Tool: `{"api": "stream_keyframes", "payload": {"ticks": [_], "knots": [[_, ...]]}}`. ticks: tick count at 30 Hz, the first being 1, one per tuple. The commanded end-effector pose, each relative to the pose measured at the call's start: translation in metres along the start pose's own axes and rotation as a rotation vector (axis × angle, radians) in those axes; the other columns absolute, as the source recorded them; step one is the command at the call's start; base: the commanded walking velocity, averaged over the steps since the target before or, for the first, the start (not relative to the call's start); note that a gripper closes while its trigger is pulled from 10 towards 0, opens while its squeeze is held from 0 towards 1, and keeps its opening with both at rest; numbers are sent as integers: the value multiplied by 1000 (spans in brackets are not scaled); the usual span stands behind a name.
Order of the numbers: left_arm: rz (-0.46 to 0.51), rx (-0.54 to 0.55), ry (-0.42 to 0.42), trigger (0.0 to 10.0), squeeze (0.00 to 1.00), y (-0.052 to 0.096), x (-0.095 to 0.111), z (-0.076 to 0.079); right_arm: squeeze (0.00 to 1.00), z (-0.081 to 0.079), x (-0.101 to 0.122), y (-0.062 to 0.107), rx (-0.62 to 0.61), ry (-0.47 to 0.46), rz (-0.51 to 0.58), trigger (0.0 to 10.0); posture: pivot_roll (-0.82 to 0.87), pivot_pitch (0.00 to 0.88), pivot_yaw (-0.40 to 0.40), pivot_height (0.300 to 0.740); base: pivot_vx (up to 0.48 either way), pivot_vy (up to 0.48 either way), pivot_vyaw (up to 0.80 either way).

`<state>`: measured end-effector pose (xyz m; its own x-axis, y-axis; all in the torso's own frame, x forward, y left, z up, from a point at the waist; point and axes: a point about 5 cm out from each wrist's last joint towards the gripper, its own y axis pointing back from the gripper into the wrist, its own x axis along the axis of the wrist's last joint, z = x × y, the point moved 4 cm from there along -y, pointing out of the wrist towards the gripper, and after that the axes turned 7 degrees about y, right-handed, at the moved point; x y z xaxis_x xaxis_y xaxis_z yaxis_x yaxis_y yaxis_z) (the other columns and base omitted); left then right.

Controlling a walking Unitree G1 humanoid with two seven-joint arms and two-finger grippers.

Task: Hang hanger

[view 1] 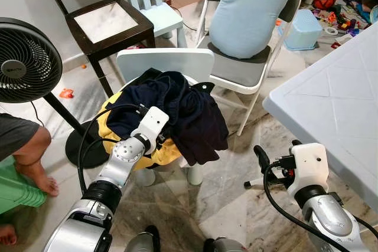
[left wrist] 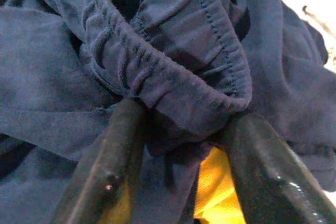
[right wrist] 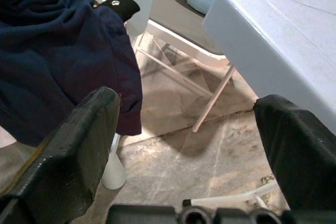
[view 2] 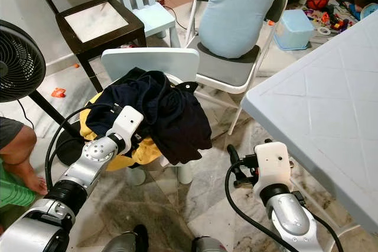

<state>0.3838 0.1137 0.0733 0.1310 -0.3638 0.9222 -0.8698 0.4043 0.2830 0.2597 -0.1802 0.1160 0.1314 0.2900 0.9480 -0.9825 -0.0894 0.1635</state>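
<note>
A heap of dark navy clothes [view 1: 183, 113] over a yellow garment [view 1: 160, 150] lies on a small pale-blue chair [view 1: 165, 62]. The black end of a hanger [view 1: 205, 87] pokes out of the heap's right side, and it also appears in the right wrist view as the hanger tip [right wrist: 119, 7]. My left gripper [left wrist: 184, 116] is pushed into the heap from the front left. It is open, and a fold of navy waistband [left wrist: 173, 66] sits between its fingers. My right gripper [right wrist: 189, 108] hangs open low over the floor, to the right of the chair, holding nothing.
A white table [view 1: 336, 98] juts in at the right. Behind the small chair stands a folding chair with a light-blue cushion [view 1: 251, 10], and a dark wooden chair [view 1: 106, 22]. A black fan [view 1: 23, 60] and a person's bare leg [view 1: 32, 157] are at the left.
</note>
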Motion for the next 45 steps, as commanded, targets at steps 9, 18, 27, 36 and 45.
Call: {"api": "stream_keyframes", "payload": {"ticks": [9, 18, 27, 36, 45], "knots": [[36, 67, -35, 0, 0, 5, 2, -15, 0, -1, -6, -3, 1, 4, -14, 10000, -98, 218, -31, 740, 0, 0, 0], [85, 108, -92, 0, 0, 6, 10, -21, 0, 1, -6, -5, -3, 13, -9, 10000, -99, 207, -36, 740, 0, 0, 0], [133, 158, -120, 0, 0, 10, 14, -21, 0, 0, -6, -7, -5, 19, -4, 10000, -96, 210, -36, 740, 0, 0, 0], [74, 108, -81, 10000, 1000, 10, -2, -9, 0, -2, -7, -8, 1, 18, -6, 10000, -92, 212, -40, 740, 0, 0, 0], [60, 140, -122, 10000, 1000, 9, -1, -18, 0, 1, -9, -6, -7, 21, -11, 10000, -100, 217, -39, 740, 0, 0, 0]]}}
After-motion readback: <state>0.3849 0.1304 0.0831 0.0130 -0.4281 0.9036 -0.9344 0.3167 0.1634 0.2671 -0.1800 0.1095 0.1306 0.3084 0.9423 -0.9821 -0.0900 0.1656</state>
